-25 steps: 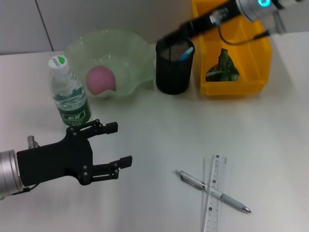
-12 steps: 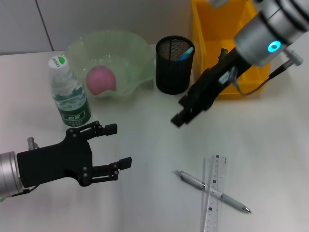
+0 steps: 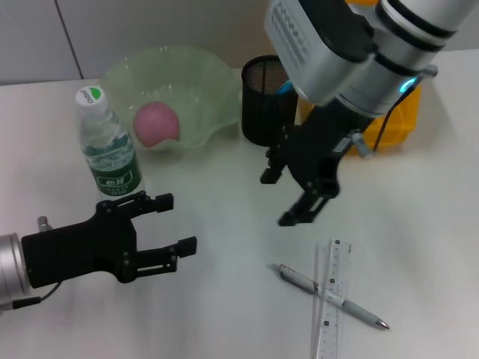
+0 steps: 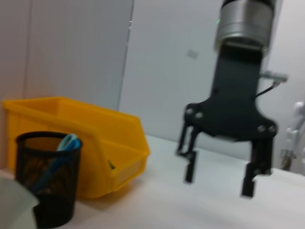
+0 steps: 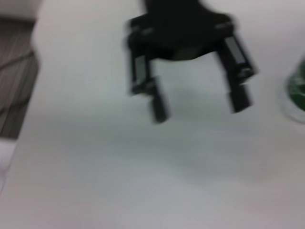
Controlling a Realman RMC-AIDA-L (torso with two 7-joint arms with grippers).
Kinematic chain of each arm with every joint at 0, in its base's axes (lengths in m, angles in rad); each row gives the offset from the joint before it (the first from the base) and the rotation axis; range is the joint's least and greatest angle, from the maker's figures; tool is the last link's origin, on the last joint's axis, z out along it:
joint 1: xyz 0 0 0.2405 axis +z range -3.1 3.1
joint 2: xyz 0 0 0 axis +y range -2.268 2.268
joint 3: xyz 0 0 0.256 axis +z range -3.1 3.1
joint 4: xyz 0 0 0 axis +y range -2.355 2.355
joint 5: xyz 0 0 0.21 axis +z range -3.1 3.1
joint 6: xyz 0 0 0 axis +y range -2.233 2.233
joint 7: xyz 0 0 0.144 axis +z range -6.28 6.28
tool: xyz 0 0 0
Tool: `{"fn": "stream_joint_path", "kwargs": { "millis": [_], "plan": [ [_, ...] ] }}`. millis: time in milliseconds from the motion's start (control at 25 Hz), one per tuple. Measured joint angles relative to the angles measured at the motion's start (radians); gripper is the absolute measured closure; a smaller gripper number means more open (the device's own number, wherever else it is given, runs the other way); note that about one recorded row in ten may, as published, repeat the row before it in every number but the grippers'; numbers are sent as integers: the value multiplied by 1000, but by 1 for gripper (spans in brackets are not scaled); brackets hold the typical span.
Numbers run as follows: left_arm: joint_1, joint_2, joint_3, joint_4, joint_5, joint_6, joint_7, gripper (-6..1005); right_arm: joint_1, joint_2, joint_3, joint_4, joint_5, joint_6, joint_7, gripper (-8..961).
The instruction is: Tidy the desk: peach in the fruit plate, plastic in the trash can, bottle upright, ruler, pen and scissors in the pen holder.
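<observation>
The pink peach (image 3: 156, 123) lies in the pale green fruit plate (image 3: 196, 61). Beside it the bottle (image 3: 108, 153) stands upright. The black mesh pen holder (image 3: 257, 108) holds the light blue scissors (image 4: 59, 152). My right arm covers most of the yellow trash can (image 3: 398, 126), and the plastic is hidden. The pen (image 3: 329, 295) lies across the clear ruler (image 3: 331, 314) at the desk's front right. My right gripper (image 3: 278, 198) hangs open and empty just behind them. At the front left, below the bottle, my left gripper (image 3: 177, 222) is open and empty.
The left wrist view shows the right gripper (image 4: 218, 180) above the white desk (image 3: 224, 314), with the trash can (image 4: 95, 143) and pen holder (image 4: 47, 181) to its left. In the right wrist view, the left gripper (image 5: 200, 107) is beside the bottle (image 5: 298, 90).
My right arm swung from over the pen holder and trash can down to mid-desk, just behind the pen and ruler. The left gripper shifted slightly.
</observation>
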State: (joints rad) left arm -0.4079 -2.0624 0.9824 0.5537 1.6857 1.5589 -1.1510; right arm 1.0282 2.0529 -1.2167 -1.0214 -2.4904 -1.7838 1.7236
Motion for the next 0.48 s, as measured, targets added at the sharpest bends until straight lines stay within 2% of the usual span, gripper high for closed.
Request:
{"fn": "stream_joint_path", "kwargs": {
  "millis": [120, 280, 480],
  "plan": [
    [23, -1, -2, 19, 0, -10, 21, 158, 19, 1, -5, -30, -64, -70, -126, 274],
    [45, -5, 3, 43, 0, -12, 41, 157, 23, 8, -20, -77, -106, -126, -182, 274],
    [52, -6, 0, 44, 0, -14, 48, 157, -1, 23, -104, -152, -156, -161, -247, 274]
  ]
}}
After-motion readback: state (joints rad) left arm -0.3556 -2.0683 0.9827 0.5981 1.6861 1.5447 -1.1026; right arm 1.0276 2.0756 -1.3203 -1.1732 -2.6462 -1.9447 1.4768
